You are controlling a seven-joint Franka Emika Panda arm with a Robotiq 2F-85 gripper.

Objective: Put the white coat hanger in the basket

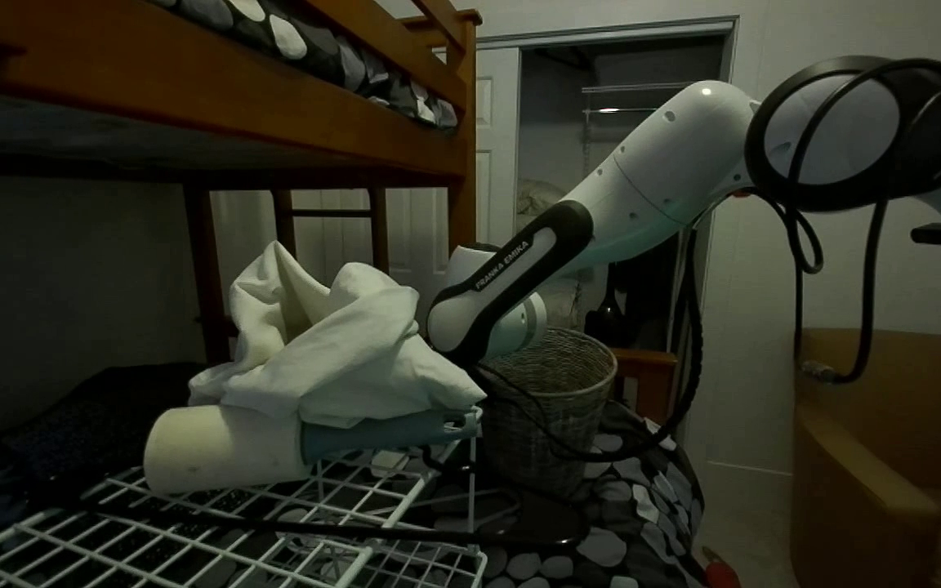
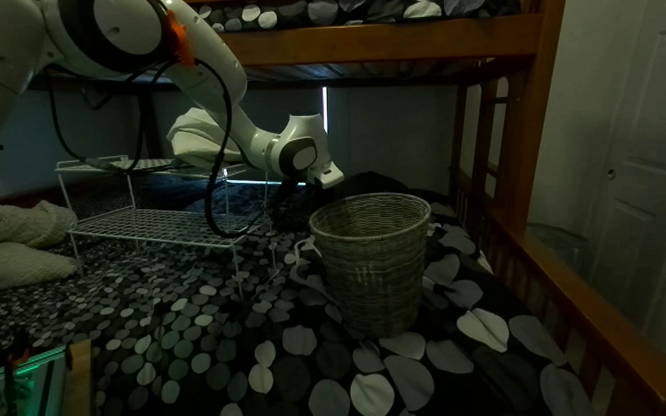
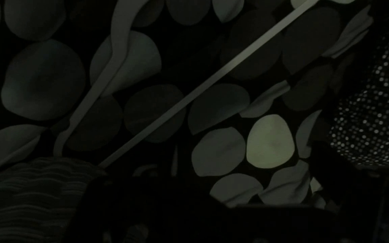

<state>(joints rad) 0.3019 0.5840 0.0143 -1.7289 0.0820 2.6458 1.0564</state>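
1. One white coat hanger, lying on the surface, outside the basket and near it; in the wrist view its thin bar runs diagonally from left of centre, low, to the top edge right of centre. A wider bent strip, upper left, appears to belong to it.
2. One round woven basket, grey-brown, paler rim, upright; right of centre in both exterior views, its wall filling the lower left corner of the wrist view.
3. One pair of fingers, very dark, bottom of the wrist view; they appear wide apart, patterned fabric visible between. Contact with the hanger: cannot be told.
4. One white robot arm, entering from the upper right in an exterior view; black cable looping below.
5. One white wire rack, two-tiered, left of centre.
6. One white cloth, bunched, left of centre, above the rack; just under it, one pale cylinder with blue-green handle.
7. One wooden bunk frame, across the top.
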